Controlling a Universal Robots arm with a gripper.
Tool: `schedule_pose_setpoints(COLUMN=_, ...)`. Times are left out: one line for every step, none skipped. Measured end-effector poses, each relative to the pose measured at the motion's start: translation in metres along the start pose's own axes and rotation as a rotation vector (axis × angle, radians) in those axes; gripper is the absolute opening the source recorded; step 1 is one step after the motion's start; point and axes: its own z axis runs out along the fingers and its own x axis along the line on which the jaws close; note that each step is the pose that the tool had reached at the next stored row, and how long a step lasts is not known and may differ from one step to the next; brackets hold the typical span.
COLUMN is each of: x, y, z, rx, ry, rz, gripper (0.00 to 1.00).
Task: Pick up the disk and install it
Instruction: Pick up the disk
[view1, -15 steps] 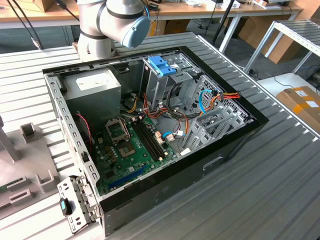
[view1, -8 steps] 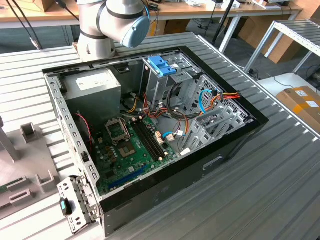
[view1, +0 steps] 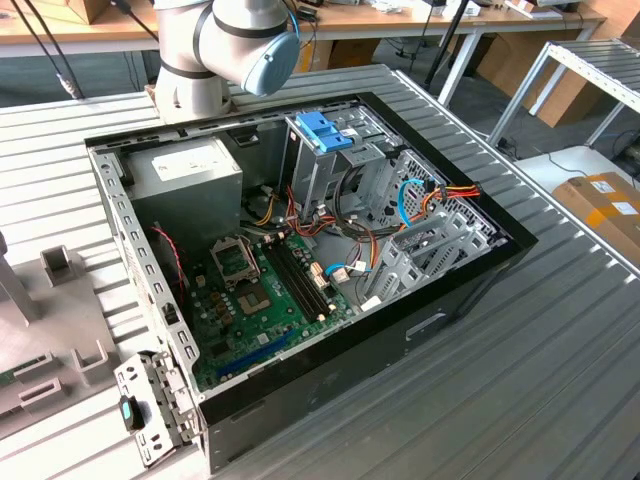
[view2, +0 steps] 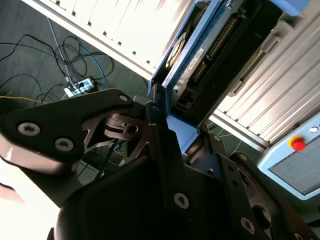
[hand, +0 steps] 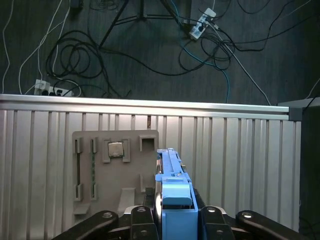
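First wrist view: we recorded the gripper (hand: 175, 212) clamped on the disk (hand: 170, 170), held edge-on with its long axis running straight out from the jaws, over the ribbed table (hand: 240, 150) by the grey fixture tray (hand: 95, 175).

Ribbed metal table (view1: 520, 400) carries open computer case (view1: 400, 340); grey fixture tray (view1: 45, 340) at exterior view's left.
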Motion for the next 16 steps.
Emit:
schedule_pose_setpoints(x=0.0000, y=0.0000, z=-0.0004, rx=0.0001, ry=-0.0003, rz=0.000, gripper=0.37)
schedule_pose_setpoints(x=-0.0001, y=0.0000, z=-0.0011, rx=0.0001, ry=-0.0006, rz=0.000, gripper=0.37)
schedule_pose_setpoints(x=-0.0002, y=0.0001, z=-0.0027, rx=0.0001, ry=-0.0014, rz=0.000, gripper=0.37)
schedule_pose_setpoints(x=-0.0003, y=0.0002, z=-0.0035, rx=0.0001, ry=-0.0018, rz=0.000, gripper=0.37)
schedule_pose_setpoints(x=-0.0004, y=0.0002, z=-0.0039, rx=0.0001, ry=-0.0021, rz=0.000, gripper=0.37)
schedule_pose_setpoints(x=-0.0004, y=0.0002, z=-0.0048, rx=0.0001, ry=-0.0025, rz=0.000, gripper=0.37)
schedule_pose_setpoints(x=-0.0005, y=0.0002, z=-0.0053, rx=0.0001, ry=-0.0027, rz=0.000, gripper=0.37)
schedule_pose_setpoints(x=-0.0005, y=0.0003, z=-0.0060, rx=0.0002, ry=-0.0030, rz=0.000, gripper=0.37)
schedule_pose_setpoints(x=-0.0006, y=0.0003, z=-0.0067, rx=0.0001, ry=-0.0032, rz=0.000, gripper=0.37)
schedule_pose_setpoints(x=-0.0007, y=0.0003, z=-0.0074, rx=0.0002, ry=-0.0035, rz=0.000, gripper=0.37)
schedule_pose_setpoints(x=-0.0007, y=0.0004, z=-0.0087, rx=0.0002, ry=-0.0040, rz=0.000, gripper=0.37)
schedule_pose_setpoints(x=-0.0009, y=0.0005, z=-0.0100, rx=0.0002, ry=-0.0044, rz=0.000, gripper=0.37)
schedule_pose_setpoints(x=-0.0010, y=0.0005, z=-0.0116, rx=0.0003, ry=-0.0050, rz=0.000, gripper=0.37)
schedule_pose_setpoints(x=-0.0011, y=0.0005, z=-0.0124, rx=0.0002, ry=-0.0053, rz=0.000, gripper=0.37)
schedule_pose_setpoints(x=-0.0011, y=0.0006, z=-0.0132, rx=0.0002, ry=-0.0056, rz=0.000, gripper=0.37)
schedule_pose_setpoints(x=-0.0013, y=0.0006, z=-0.0147, rx=0.0002, ry=-0.0061, rz=0.000, gripper=0.37)
